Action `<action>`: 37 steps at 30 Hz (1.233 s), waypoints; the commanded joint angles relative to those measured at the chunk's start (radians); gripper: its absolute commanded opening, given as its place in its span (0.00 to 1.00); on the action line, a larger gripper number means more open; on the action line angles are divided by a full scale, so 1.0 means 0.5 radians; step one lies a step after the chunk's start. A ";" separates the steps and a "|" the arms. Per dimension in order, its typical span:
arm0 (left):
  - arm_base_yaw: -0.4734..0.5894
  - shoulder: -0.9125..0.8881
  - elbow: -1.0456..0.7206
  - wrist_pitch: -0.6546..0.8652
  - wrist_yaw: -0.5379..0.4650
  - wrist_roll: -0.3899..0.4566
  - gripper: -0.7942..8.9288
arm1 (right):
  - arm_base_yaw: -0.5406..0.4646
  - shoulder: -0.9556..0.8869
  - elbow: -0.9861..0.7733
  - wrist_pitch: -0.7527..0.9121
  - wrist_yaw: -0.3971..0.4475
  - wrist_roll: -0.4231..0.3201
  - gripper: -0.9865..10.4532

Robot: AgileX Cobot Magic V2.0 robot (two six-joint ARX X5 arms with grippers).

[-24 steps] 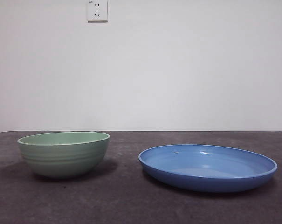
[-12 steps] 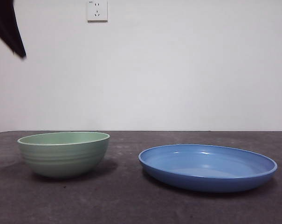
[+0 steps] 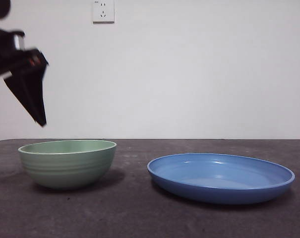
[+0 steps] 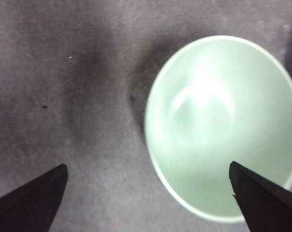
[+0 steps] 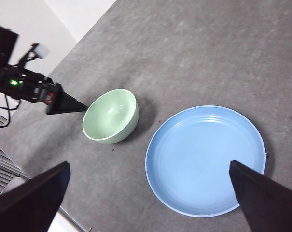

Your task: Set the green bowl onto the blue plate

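Note:
The pale green bowl stands upright on the dark table at the left, and the wide blue plate lies to its right with a gap between them. My left gripper hangs open above the bowl's left side without touching it. In the left wrist view the left gripper straddles the rim of the bowl, one jaw over the bowl and one over bare table. My right gripper is open and high up, looking down on the bowl, the plate and the left gripper.
A white wall with a socket closes off the back of the table. The table's edge runs near the bowl's side in the right wrist view. Dark grey tabletop lies between and in front of the dishes.
The left arm has come down from the top left corner of the front view and now hangs lower, closer to the bowl. Bowl and plate have not moved.

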 commanded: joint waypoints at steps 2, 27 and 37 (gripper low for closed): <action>-0.005 0.133 0.040 0.066 -0.008 0.017 0.65 | 0.005 0.008 0.032 0.017 -0.003 -0.016 0.56; -0.022 0.318 0.040 0.069 -0.001 0.017 0.13 | 0.005 0.008 0.032 0.011 -0.003 -0.017 0.56; -0.027 0.318 0.128 -0.007 -0.001 -0.060 0.10 | 0.005 0.008 0.032 0.002 -0.004 -0.016 0.56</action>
